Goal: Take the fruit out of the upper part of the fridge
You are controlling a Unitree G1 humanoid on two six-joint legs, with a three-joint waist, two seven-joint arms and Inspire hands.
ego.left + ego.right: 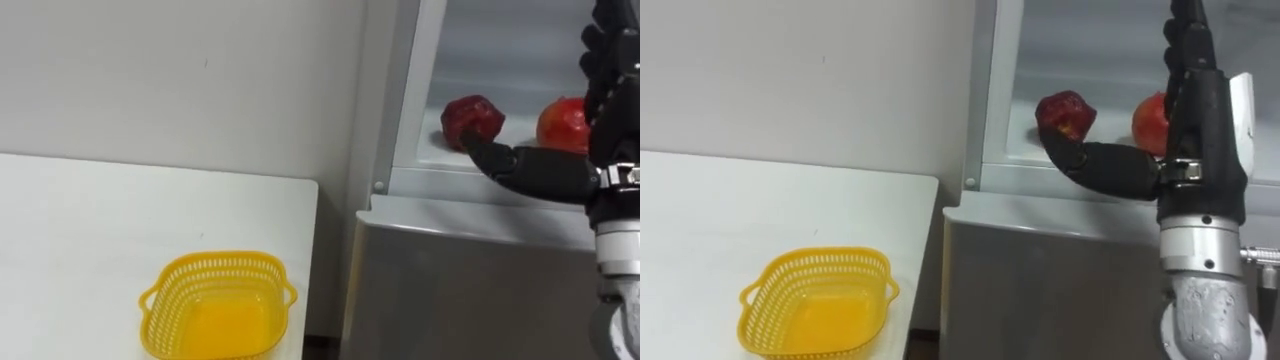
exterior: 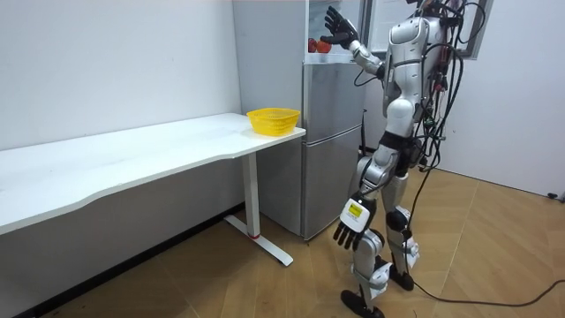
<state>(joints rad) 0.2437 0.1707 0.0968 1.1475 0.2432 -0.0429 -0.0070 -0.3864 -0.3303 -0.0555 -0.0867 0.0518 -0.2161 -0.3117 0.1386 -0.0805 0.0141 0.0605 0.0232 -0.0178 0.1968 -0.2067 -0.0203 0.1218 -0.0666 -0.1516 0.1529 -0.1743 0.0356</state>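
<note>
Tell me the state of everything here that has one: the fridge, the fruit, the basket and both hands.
Upper fridge compartment: open.
Lower fridge door: closed.
Dark red fruit: inside the compartment, not gripped.
Red fruit: inside too, beside it.
Yellow basket: upright on the table, empty.
Right hand: open, raised at the dark red fruit.
Left hand: open, hanging at the robot's side.
</note>
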